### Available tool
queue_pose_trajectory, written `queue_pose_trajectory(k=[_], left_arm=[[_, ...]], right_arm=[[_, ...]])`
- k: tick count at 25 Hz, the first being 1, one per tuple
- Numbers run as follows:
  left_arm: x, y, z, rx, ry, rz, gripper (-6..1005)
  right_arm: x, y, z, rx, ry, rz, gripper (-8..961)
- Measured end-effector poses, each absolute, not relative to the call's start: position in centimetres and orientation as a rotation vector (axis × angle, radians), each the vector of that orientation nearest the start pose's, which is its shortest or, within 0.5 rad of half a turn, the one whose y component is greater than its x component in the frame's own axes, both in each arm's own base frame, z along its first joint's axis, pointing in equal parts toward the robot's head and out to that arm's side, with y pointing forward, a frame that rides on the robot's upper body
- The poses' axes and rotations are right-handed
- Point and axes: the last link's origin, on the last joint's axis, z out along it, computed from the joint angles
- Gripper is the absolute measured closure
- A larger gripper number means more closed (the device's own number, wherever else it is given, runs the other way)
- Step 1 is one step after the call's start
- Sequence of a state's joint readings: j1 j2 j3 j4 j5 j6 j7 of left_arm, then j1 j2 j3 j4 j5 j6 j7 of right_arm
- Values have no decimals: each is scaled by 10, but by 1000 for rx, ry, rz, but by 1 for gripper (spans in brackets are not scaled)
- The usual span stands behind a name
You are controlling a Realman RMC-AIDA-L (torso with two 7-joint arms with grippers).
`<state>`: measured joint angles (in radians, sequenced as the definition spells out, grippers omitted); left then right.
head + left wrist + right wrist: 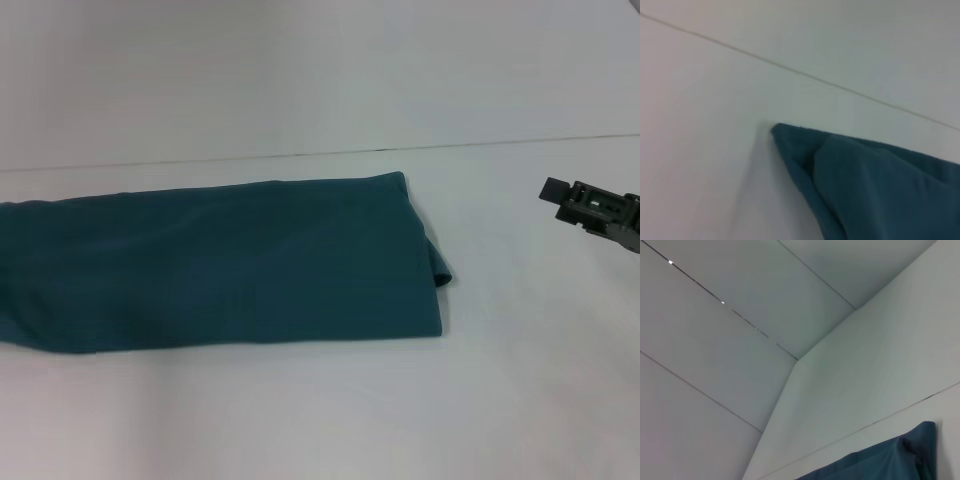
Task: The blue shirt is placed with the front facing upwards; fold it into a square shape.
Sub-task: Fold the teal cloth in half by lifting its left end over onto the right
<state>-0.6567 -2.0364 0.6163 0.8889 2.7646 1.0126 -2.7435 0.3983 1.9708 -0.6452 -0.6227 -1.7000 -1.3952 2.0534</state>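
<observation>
You are looking at the blue shirt (pixel 220 265) lying on the white table (pixel 300 420) as a long folded band, plain teal side up. It runs from the left border of the head view, where its far end is cut off, to a squared end a little right of centre. No lettering or neck label shows on it. At that right end a small flap of fabric sticks out past the main edge, and what seems to be a second layer sits underneath, though you cannot count the layers from here.

The right gripper (pixel 553 189) hangs at the right border of the head view, well apart from the shirt's right end and touching nothing. Only its dark tip and part of its body are in view; the rest is cut off, and you cannot tell from this angle whether its fingers are spread or pressed together.

The left gripper appears in no view. The left wrist view shows one pointed corner of the shirt (pixel 840 170) with a soft fold ridge on the table. The right wrist view catches another corner (pixel 900 460) at its edge, with pale wall panels (pixel 740 340) behind.
</observation>
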Motion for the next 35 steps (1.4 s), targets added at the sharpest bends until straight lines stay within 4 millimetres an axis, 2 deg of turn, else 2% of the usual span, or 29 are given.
queue_pose_trajectory(k=[4,8,13,16,20,24,28,35], left_arm=[[-315,409,83,-1682,-1667,-164,904],[-276,408,76,-1823,-1729,-295,903],[-222,415,66,-2006,-1720,-509,902],[-196,419,53,-2088,-1705,-586,901],[-162,422,25,-2190,-1678,-619,900],[-144,428,-10,-2241,-1679,-597,899],[-138,435,-42,-2226,-1659,-555,898],[-137,435,-68,-2205,-1664,-560,896]], right_arm=[[321,336,75,-1996,1551,1078,125],[321,336,75,-1998,1549,1077,125],[320,338,74,-2003,1542,1077,125],[319,338,74,-2006,1541,1079,125],[319,338,74,-2007,1541,1078,125],[318,338,74,-2010,1539,1077,125],[318,339,74,-2014,1537,1076,125],[317,339,74,-2014,1535,1078,126]])
